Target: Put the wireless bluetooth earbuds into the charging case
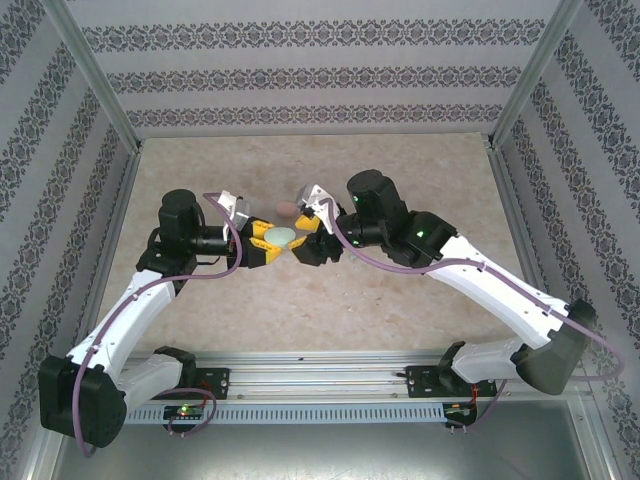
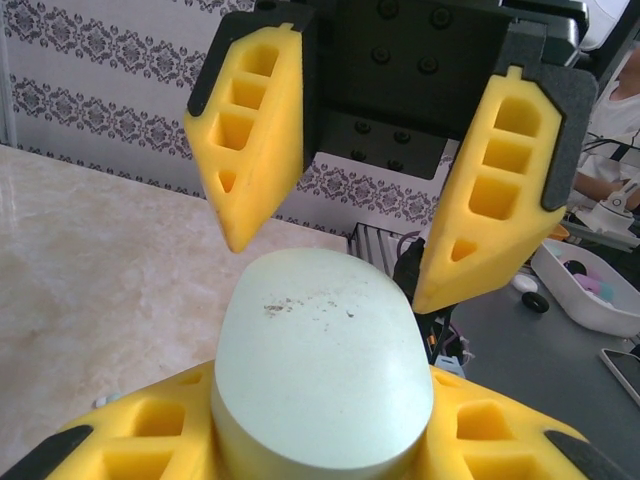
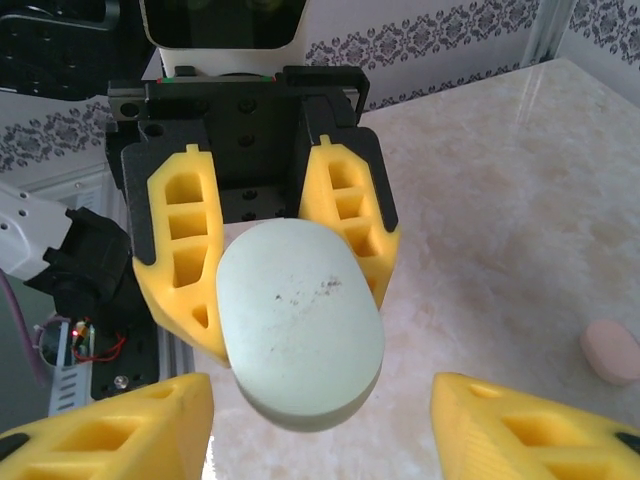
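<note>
My left gripper (image 1: 262, 243) is shut on a pale green oval charging case (image 1: 281, 236), lid closed, held above the table's middle. In the left wrist view the case (image 2: 320, 370) sits squeezed between my yellow fingers (image 2: 140, 435). My right gripper (image 1: 310, 240) faces it, open. Its fingers (image 3: 530, 430) stand on either side of the case's (image 3: 295, 320) free end, with a gap on each side. In the left wrist view those same fingers (image 2: 250, 150) flank the far end of the case. The earbuds are on the table.
A small pink oval piece (image 1: 287, 209) lies on the marble table just behind the two grippers, also at the right edge of the right wrist view (image 3: 610, 350). Patterned walls enclose the table (image 1: 320, 310). A white tray (image 2: 590, 285) sits off the table.
</note>
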